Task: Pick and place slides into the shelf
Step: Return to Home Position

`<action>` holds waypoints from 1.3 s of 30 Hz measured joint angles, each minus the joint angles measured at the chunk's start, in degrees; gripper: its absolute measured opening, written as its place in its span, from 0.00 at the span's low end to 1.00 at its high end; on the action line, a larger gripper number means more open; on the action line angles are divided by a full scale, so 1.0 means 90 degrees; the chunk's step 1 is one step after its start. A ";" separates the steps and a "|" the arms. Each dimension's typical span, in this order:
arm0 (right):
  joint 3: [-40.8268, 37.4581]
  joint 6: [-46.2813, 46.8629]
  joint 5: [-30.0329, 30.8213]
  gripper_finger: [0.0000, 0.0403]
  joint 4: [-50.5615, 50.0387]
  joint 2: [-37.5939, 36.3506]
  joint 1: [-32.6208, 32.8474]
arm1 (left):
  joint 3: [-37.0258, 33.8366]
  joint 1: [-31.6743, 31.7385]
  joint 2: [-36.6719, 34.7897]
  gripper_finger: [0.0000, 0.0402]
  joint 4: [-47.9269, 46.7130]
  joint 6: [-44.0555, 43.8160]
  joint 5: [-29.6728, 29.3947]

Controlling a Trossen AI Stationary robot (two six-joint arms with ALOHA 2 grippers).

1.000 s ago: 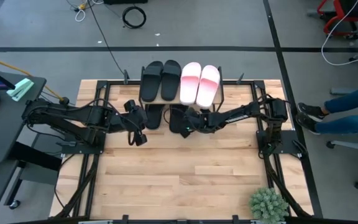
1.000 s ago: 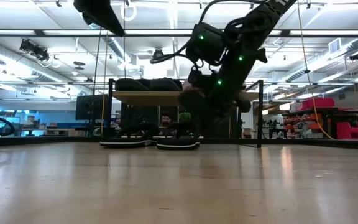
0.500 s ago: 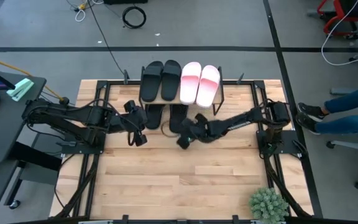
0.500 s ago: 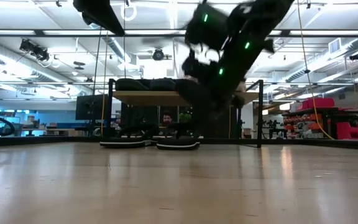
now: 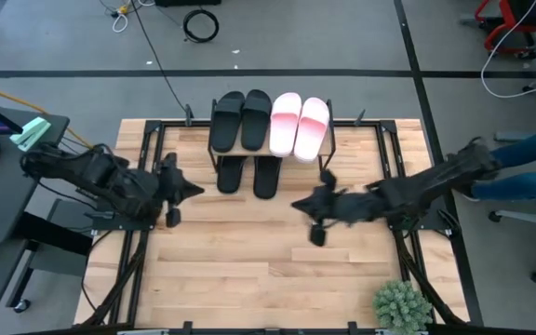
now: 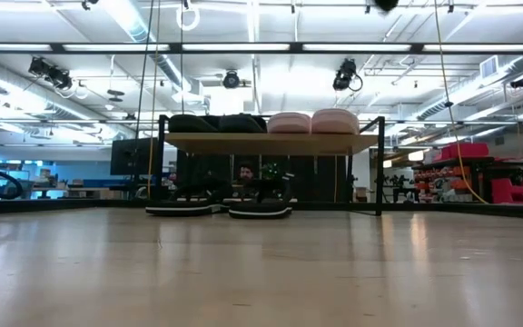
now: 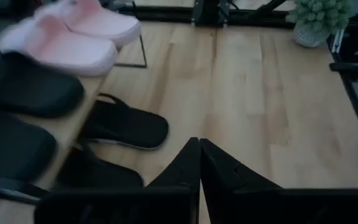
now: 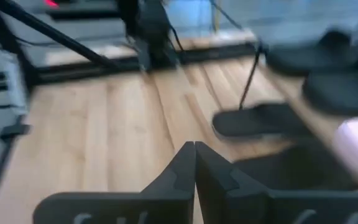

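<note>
Pink and black slides (image 5: 256, 119) are all found at the shelf (image 6: 271, 143), so the step in hand is judged to be the arms' return to rest: the left gripper (image 5: 186, 189) and the right gripper (image 5: 302, 205) are held well apart from it, each with fingers pressed together on nothing (the wrist views show this plainly). Only a clean fold home, clear of the frame legs, is called for next. Six slides are counted: one black pair (image 5: 240, 119) and one pink pair (image 5: 299, 124) on the board, a second black pair (image 5: 249, 175) on the table (image 5: 249, 270) beneath.
</note>
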 joint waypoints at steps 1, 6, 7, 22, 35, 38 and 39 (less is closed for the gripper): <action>0.0003 -0.0125 0.0008 0.03 -0.0081 -0.0264 0.0107 | 0.0000 -0.0002 -0.0096 0.03 -0.0032 0.0162 -0.0025; -0.0048 -0.0591 0.0089 0.03 -0.0773 -0.1433 0.0292 | -0.0002 0.0262 -0.0909 0.05 0.0012 0.0249 -0.0089; -0.0118 -0.0508 0.0096 0.03 -0.0877 -0.1647 0.0279 | -0.0002 0.0294 -0.1115 0.06 -0.0044 0.0204 -0.0048; -0.4755 -0.0132 -0.0311 0.03 0.3204 -0.4281 0.0256 | -0.3432 0.0302 -0.4983 0.06 0.2179 0.0067 0.1441; -0.5644 -0.0624 -0.0465 0.03 0.2633 -0.6749 0.0220 | -0.4609 0.0351 -0.5614 0.06 0.3517 0.0337 0.2102; -0.5646 -0.0582 -0.0466 0.03 0.2214 -0.6982 0.0218 | -0.4334 0.0351 -0.5618 0.08 0.3457 0.0419 0.2102; -0.5646 -0.0601 -0.0466 0.03 0.2169 -0.7023 0.0220 | -0.4331 0.0351 -0.5618 0.08 0.3412 0.0463 0.2098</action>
